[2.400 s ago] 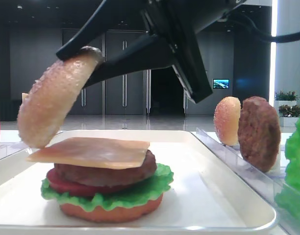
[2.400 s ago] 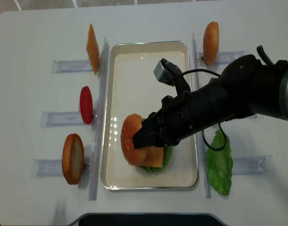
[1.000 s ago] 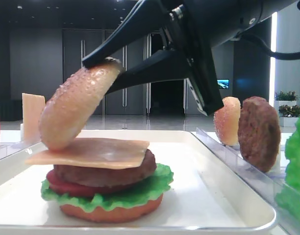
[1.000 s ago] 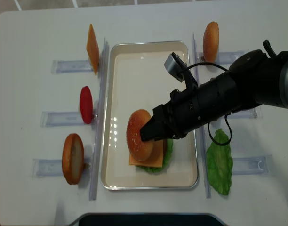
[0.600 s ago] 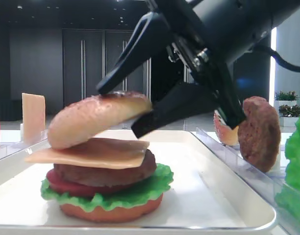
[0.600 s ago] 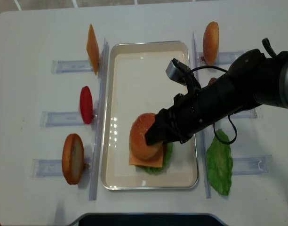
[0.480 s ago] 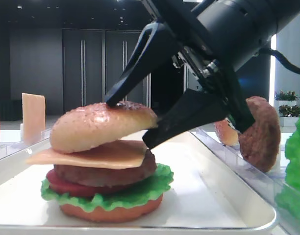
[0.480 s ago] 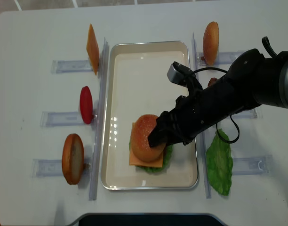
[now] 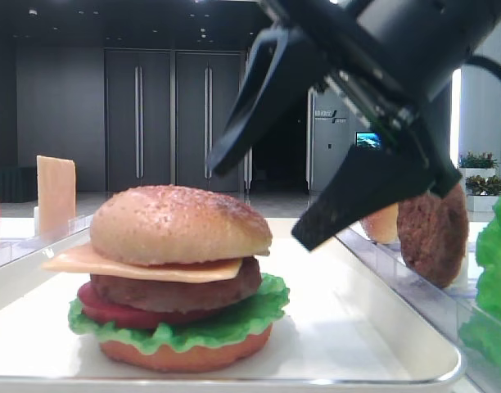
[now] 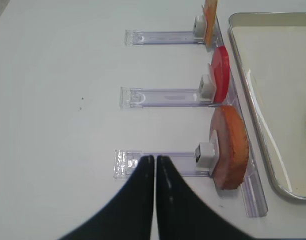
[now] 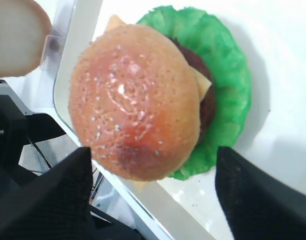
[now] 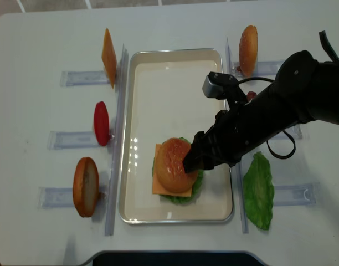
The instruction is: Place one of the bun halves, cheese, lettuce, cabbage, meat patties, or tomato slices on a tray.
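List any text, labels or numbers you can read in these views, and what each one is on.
None can be read.
Wall sign behind the right arm: lettering present, too small and blurred to read.
Wall screen: lit picture, no legible words.
Bun top, tray, racks: no print or labels visible.

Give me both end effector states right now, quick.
Left end effector: closed, holding nothing.
Right end effector: open, fingers clear of the bun top, which rests on the burger stack.
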`<act>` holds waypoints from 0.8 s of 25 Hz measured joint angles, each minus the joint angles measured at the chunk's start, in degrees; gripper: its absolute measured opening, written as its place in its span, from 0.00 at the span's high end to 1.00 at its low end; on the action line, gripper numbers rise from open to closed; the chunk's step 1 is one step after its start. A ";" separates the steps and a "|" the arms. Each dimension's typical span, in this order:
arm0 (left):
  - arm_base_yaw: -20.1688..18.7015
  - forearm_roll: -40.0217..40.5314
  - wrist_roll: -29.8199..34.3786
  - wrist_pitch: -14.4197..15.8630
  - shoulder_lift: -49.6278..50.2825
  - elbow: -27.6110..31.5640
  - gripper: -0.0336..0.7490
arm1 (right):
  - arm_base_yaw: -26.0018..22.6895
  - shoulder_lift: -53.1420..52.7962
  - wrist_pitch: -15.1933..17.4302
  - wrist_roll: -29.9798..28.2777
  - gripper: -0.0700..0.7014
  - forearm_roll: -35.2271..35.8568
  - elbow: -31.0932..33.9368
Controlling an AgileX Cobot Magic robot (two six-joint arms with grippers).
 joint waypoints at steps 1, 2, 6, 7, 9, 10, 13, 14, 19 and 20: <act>0.00 0.00 0.00 0.00 0.00 0.00 0.96 | 0.00 -0.84 -0.07 0.22 0.24 -0.59 0.00; 0.00 0.00 0.00 0.00 0.00 0.00 0.96 | 0.00 -1.90 -0.07 0.97 0.23 -1.59 0.00; 0.00 0.00 0.00 0.00 0.00 0.00 0.96 | -0.08 -6.49 -0.07 5.01 0.23 -8.34 0.00; 0.00 0.00 0.00 0.00 0.00 0.00 0.96 | -0.31 -7.90 0.71 6.25 0.23 -10.70 0.00; 0.00 0.00 0.00 0.00 0.00 0.00 0.96 | -1.43 -10.65 0.60 8.86 0.23 -15.24 0.00; 0.00 0.00 0.00 0.00 0.00 0.00 0.96 | -2.13 -12.12 0.60 10.47 0.23 -17.89 0.00; 0.00 0.00 0.00 0.00 0.00 0.00 0.96 | -5.42 -16.02 1.26 14.70 0.23 -25.77 0.00; 0.00 0.00 0.00 0.00 0.00 0.00 0.96 | -6.55 -17.32 1.68 16.26 0.23 -28.82 0.00; 0.00 0.00 0.00 0.00 0.00 0.00 0.96 | -13.97 -22.90 4.90 23.49 0.23 -43.39 0.00; 0.00 0.00 0.00 0.00 0.00 0.00 0.96 | -15.82 -23.87 5.62 24.21 0.23 -45.65 0.00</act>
